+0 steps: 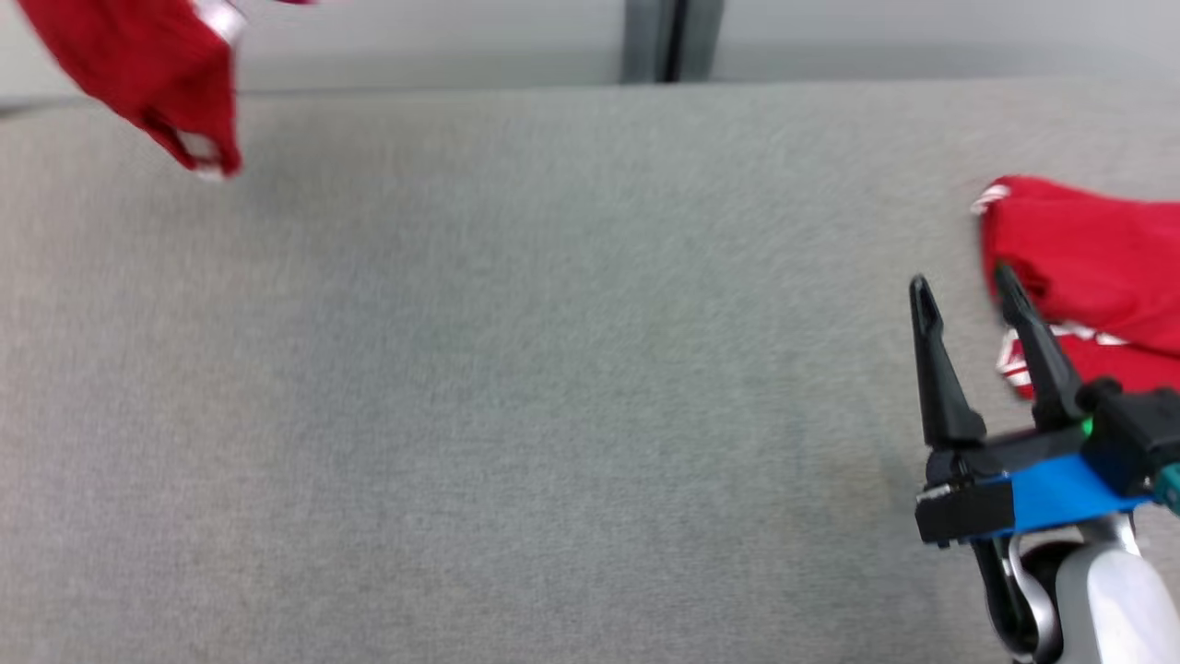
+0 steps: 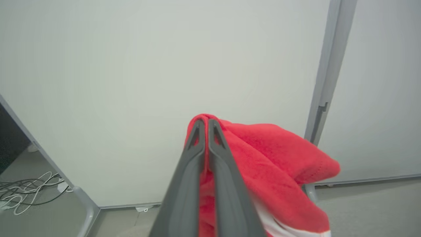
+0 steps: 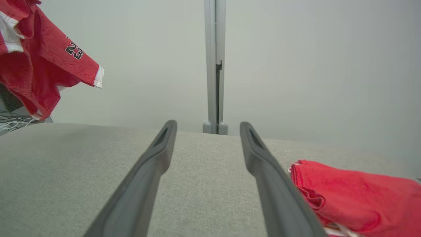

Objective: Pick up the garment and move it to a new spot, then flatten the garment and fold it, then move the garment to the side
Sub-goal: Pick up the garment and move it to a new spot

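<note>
A red garment (image 1: 157,74) with white trim hangs in the air above the table's far left corner. In the right wrist view the garment (image 3: 36,62) shows a black "23" on one sleeve. My left gripper (image 2: 205,123) is shut on a bunched fold of the garment (image 2: 269,154), which drapes to the right of the fingers. My right gripper (image 1: 963,286) hovers low over the table at the near right, open, with nothing between its fingers (image 3: 164,144).
A second red garment (image 1: 1097,249) lies folded on the grey fabric table (image 1: 507,369) at the right edge, just right of my right gripper. Pale wall panels with a grey post (image 1: 671,41) stand behind. Cables (image 2: 23,194) lie on the floor.
</note>
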Robot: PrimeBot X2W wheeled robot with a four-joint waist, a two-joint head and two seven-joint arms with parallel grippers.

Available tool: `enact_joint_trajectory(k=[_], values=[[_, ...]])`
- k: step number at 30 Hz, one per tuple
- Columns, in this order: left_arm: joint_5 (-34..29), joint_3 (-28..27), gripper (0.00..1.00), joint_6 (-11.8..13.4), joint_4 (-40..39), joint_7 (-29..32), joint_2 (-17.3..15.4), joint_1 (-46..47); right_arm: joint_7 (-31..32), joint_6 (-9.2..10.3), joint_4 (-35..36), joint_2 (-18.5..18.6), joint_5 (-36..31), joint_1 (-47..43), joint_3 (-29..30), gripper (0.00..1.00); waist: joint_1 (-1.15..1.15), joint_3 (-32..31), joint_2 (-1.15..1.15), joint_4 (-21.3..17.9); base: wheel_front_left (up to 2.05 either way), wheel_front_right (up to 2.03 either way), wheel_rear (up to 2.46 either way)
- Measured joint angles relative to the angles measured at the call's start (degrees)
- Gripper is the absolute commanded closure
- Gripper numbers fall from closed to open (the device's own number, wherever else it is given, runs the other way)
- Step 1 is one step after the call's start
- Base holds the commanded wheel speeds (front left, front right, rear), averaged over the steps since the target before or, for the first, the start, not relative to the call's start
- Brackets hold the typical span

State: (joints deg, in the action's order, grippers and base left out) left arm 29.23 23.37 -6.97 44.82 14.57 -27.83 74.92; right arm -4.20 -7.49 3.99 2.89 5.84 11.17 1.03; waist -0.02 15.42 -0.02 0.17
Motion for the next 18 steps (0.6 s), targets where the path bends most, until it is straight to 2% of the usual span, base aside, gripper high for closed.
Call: enact_joint_trajectory(k=[5,11,18], values=[[2.9,3.9,1.0,-0.2,-7.7,1.5,3.6,-5.1,-0.5,0.0,-1.4,0.0,0.8,-3.5,1.1,0.0,0.0,-4.6,-0.01,-2.6,0.0,0.0,0.0],[7.3,10.0,1.0,-0.4,-18.0,2.9,7.3,-11.5,-0.8,0.0,-1.6,0.0,2.0,-5.9,1.6,0.0,0.01,-7.2,0.0,-5.8,0.0,0.0,0.0],[12.2,12.7,1.0,-0.5,-23.0,-1.3,10.9,-21.6,-1.6,0.0,-2.1,0.0,3.4,-6.3,1.3,0.0,0.02,-6.3,0.01,-7.3,0.0,0.0,0.0]])
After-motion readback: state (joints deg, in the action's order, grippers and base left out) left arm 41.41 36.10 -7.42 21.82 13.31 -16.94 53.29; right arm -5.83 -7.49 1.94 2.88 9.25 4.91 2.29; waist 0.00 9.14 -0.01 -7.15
